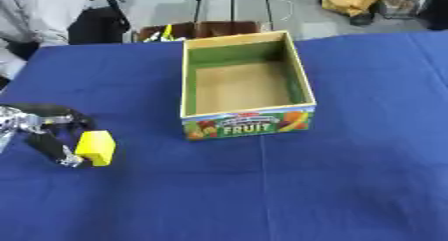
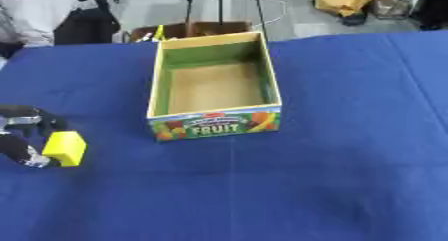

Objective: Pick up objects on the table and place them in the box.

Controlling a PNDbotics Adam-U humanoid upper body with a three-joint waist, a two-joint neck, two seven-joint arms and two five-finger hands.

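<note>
The left hand (image 1: pixel 44 127) is at the left side of the blue table (image 1: pixel 350 175), and its fingers (image 1: pixel 66 157) curl around a yellow block (image 1: pixel 95 147). The block is well apart from the box (image 1: pixel 248 124), which stands open in the middle.
</note>
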